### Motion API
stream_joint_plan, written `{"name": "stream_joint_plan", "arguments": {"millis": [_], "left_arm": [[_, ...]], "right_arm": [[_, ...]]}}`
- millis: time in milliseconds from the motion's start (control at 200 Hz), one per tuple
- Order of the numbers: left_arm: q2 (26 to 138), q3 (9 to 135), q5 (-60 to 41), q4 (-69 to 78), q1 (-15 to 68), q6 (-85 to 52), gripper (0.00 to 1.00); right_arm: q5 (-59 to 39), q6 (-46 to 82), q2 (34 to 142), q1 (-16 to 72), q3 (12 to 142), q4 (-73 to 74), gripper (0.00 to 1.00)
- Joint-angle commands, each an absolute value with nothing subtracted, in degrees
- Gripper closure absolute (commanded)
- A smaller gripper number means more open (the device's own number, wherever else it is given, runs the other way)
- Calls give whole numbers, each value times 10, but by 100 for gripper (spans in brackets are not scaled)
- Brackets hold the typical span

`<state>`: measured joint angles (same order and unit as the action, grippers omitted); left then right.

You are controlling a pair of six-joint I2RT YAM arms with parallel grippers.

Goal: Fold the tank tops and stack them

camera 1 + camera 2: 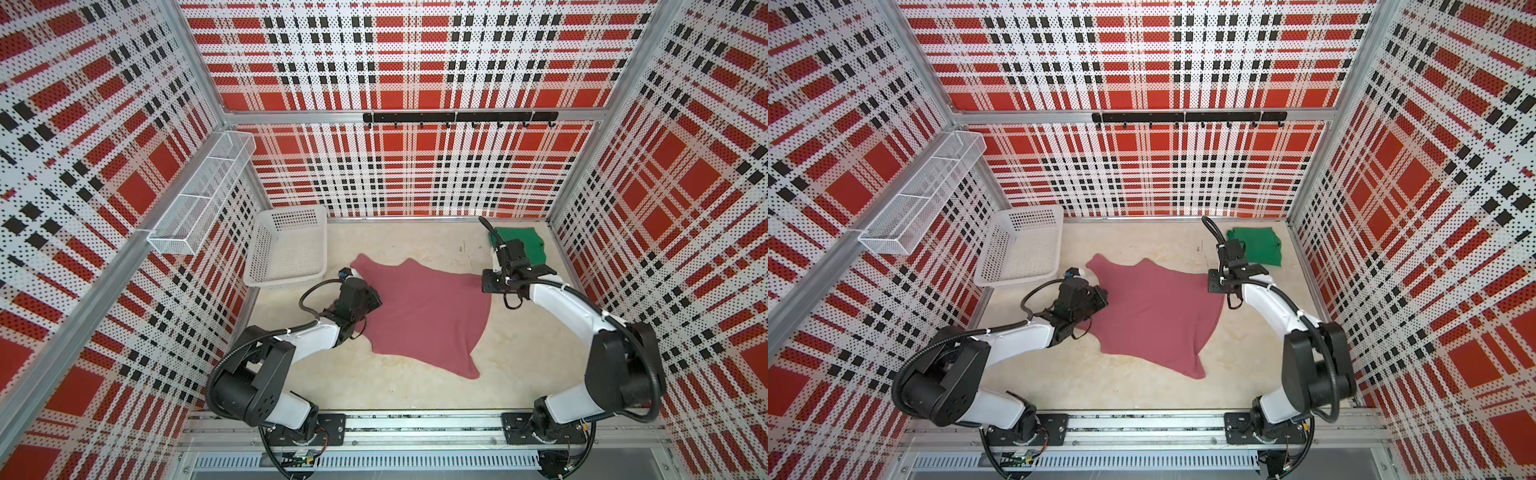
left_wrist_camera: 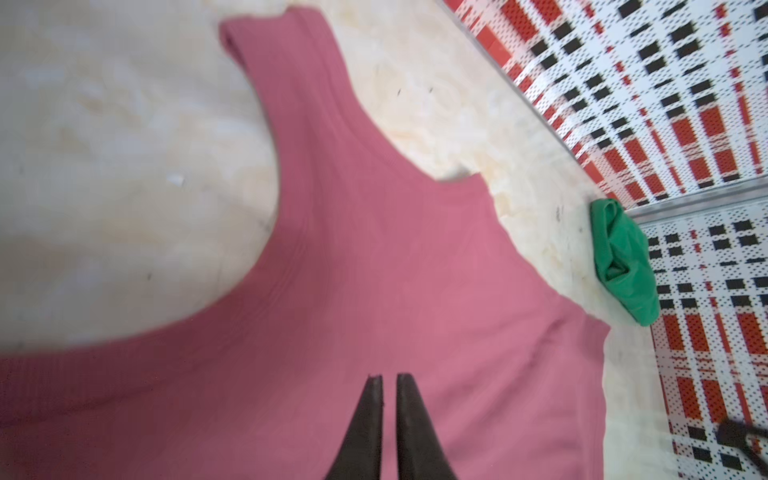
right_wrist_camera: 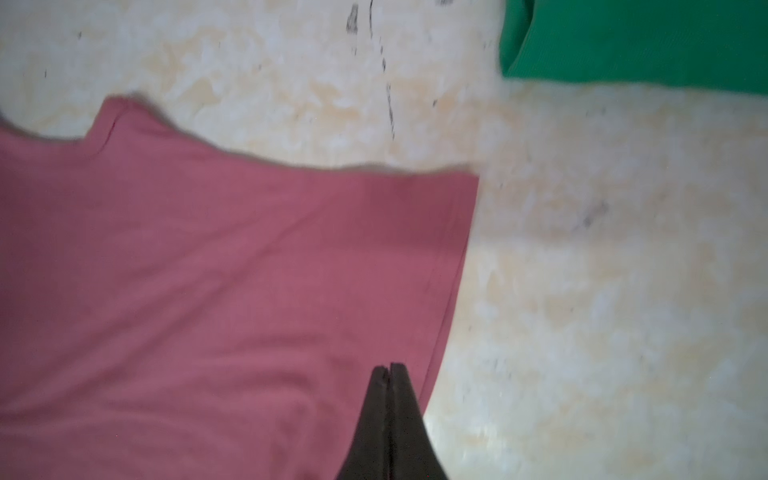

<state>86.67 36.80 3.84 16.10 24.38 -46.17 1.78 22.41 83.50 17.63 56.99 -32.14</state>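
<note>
1. On the middle of the table (image 1: 519,374), the pink tank top (image 1: 424,316) is lying spread flat and unfolded, straps pointing toward the basket (image 1: 266,249). The green tank top (image 1: 525,245) is sitting roughly folded in the far right corner.
2. The left gripper (image 2: 388,378) is hovering over the armhole side, tips parted by a sliver and gripping nothing. The right gripper (image 3: 390,368) is hanging over the hem edge, tips pressed together and empty.
3. Spreading is looking done, so the first fold is coming up: both pincers are needing to widen and pinch an edge.
4. Bare table is lying open on the near side, while the basket and green tank top are crowding the far side.
</note>
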Motion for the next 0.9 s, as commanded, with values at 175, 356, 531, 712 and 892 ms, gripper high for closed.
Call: {"name": "stream_joint_plan", "arguments": {"millis": [175, 356, 531, 712, 892], "left_arm": [[972, 364, 0, 192, 209, -430, 88], [998, 329, -10, 228, 186, -443, 89], [988, 275, -19, 263, 147, -458, 91], [966, 258, -12, 265, 117, -457, 91], [960, 284, -25, 261, 122, -458, 89]], "right_arm": [[-20, 348, 860, 258, 453, -297, 99], [43, 321, 910, 243, 454, -310, 100], [66, 265, 928, 178, 464, -307, 100], [84, 197, 966, 139, 518, -299, 100], [50, 146, 981, 139, 616, -344, 86]]}}
